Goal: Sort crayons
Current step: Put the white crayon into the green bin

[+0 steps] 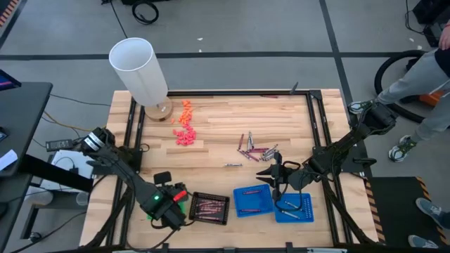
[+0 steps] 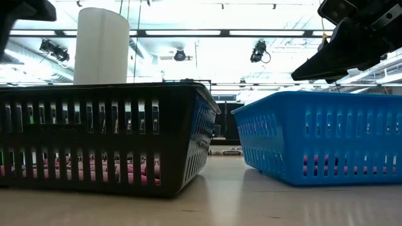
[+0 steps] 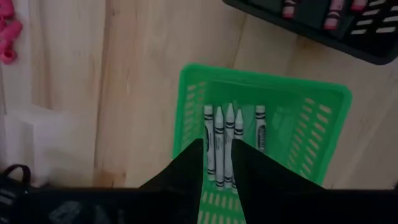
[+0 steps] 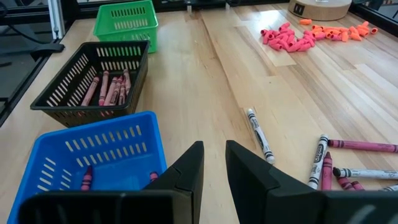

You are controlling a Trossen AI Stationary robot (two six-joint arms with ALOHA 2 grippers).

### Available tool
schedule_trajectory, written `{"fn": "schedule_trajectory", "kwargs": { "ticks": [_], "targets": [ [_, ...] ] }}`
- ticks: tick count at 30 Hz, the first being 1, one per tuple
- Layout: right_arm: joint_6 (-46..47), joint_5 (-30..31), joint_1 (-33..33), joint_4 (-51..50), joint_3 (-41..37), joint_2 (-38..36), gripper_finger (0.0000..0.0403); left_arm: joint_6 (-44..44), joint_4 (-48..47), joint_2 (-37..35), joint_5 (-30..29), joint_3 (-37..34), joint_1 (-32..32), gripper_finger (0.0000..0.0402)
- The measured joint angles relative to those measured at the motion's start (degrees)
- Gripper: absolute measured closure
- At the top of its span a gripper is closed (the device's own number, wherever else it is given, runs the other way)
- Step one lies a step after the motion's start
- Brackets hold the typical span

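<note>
Several loose crayons [image 1: 256,149] lie on the wooden table, and one silver-grey crayon [image 4: 258,134] lies apart from them. A green basket [image 3: 323,118] holds several silver-grey crayons [image 3: 219,143]. A black basket [image 1: 209,207] holds pinkish crayons [image 4: 109,87]. Two blue baskets [image 1: 253,200] [image 1: 294,206] hold a few crayons, maroon in the left one and silver-grey in the right. My left gripper [image 3: 217,155] hovers above the green basket, slightly open and empty. My right gripper [image 4: 214,152] hangs beside the blue baskets, near the loose crayons, narrowly open and empty.
A tall white cylinder on a wooden base [image 1: 140,70] stands at the far left. Chunky orange and pink pieces [image 1: 185,123] lie near it. Bare wood lies between the baskets and the loose crayons. A person's legs [image 1: 422,77] show beyond the table's right side.
</note>
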Motion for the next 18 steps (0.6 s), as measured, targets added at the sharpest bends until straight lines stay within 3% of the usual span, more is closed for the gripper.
{"fn": "schedule_trajectory", "kwargs": {
  "ticks": [9,18],
  "targets": [
    [-0.3,0.0,0.0,0.0,0.0,0.0,0.0325,7.1,3.0,0.0,-0.6,0.0,2.7,0.0308],
    [-0.3,0.0,0.0,0.0,0.0,0.0,0.0325,17.4,8.7,0.0,-10.5,0.0,7.2,0.0308]
  ]
}}
